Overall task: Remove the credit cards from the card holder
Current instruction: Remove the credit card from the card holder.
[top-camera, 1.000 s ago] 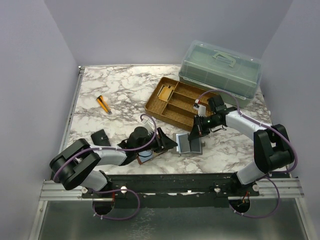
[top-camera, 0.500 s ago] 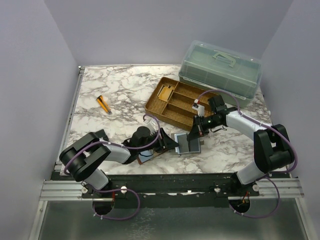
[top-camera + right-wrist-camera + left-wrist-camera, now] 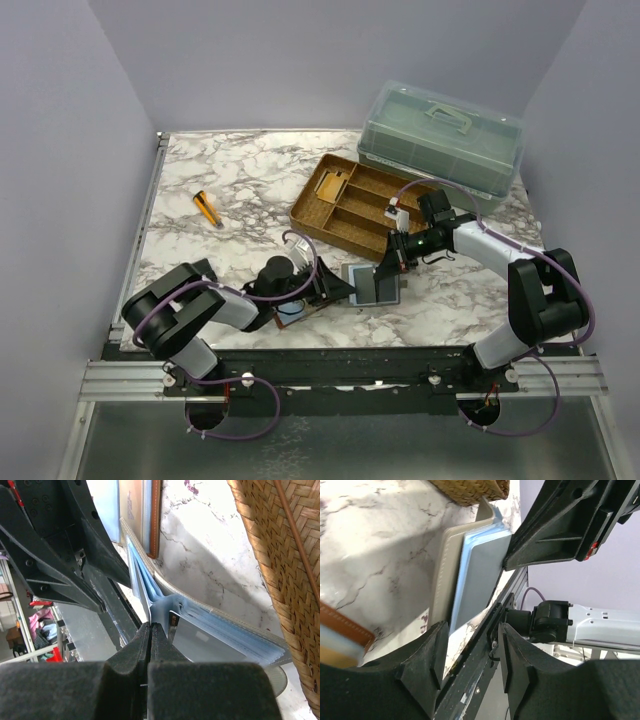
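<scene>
The reddish-brown card holder (image 3: 290, 313) lies open near the front edge, under my left wrist; its brown rim (image 3: 342, 626) and a pale blue panel show in the left wrist view, but I cannot make out credit cards in it. My left gripper (image 3: 340, 290) stands open and empty just right of it, its jaws (image 3: 470, 647) pointing at a blue-grey folder (image 3: 373, 284). My right gripper (image 3: 150, 627) is shut on a thin blue leaf of that folder (image 3: 160, 605) and holds it tilted up. A grey card (image 3: 225, 647) sits in the folder's pocket.
A wicker tray (image 3: 360, 205) sits behind the folder, its wall (image 3: 280, 555) close to my right gripper. A clear green lidded box (image 3: 440, 140) stands at the back right. An orange pen (image 3: 208, 208) and a small black case (image 3: 200, 272) lie on the left.
My left gripper has stayed beside the folder. The right gripper has kept hold of the folder.
</scene>
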`<state>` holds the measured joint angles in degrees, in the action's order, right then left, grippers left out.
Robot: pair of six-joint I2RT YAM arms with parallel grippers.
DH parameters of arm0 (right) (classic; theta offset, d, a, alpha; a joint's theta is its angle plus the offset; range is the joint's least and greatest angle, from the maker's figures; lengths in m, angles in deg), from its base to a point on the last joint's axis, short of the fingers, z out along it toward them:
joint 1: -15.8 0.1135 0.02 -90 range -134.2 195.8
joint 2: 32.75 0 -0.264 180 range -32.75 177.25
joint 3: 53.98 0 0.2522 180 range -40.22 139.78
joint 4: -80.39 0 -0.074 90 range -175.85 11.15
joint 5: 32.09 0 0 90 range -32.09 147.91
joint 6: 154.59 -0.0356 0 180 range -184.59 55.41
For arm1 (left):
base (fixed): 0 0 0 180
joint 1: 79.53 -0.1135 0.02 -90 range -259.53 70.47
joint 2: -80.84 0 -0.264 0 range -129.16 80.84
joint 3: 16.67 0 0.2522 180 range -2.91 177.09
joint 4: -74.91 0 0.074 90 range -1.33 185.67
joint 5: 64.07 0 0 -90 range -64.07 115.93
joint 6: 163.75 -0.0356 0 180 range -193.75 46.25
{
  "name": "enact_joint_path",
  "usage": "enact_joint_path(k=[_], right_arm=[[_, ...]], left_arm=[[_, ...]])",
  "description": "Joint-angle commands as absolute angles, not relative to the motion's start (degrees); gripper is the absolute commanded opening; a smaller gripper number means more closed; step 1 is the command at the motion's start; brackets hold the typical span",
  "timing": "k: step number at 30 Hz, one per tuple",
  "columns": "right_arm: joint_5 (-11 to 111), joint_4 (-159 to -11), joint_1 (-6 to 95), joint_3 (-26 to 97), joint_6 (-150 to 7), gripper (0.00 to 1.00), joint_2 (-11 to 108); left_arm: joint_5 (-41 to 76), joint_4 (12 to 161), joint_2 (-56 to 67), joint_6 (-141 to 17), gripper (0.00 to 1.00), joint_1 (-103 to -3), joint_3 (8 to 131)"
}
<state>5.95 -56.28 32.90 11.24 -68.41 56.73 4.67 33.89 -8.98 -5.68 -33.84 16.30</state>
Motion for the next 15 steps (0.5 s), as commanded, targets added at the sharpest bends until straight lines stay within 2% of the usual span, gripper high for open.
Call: enact_joint_path(k=[1, 10, 15], right_arm=[[4.68, -56.97, 31.92, 11.24, -68.11, 0.00, 56.50], [4.17, -57.02, 31.62, 11.30, -67.93, 0.00, 56.91], [3.11, -57.07, 31.62, 11.30, -67.93, 0.00, 56.81]], left_arm=[[7.52, 31.77, -4.77, -4.63, 0.51, -34.77, 12.64], [5.04, 31.93, -0.24, -6.26, 0.51, -34.77, 14.50], [1.34, 31.28, -2.36, -6.20, 0.51, -34.79, 17.15]])
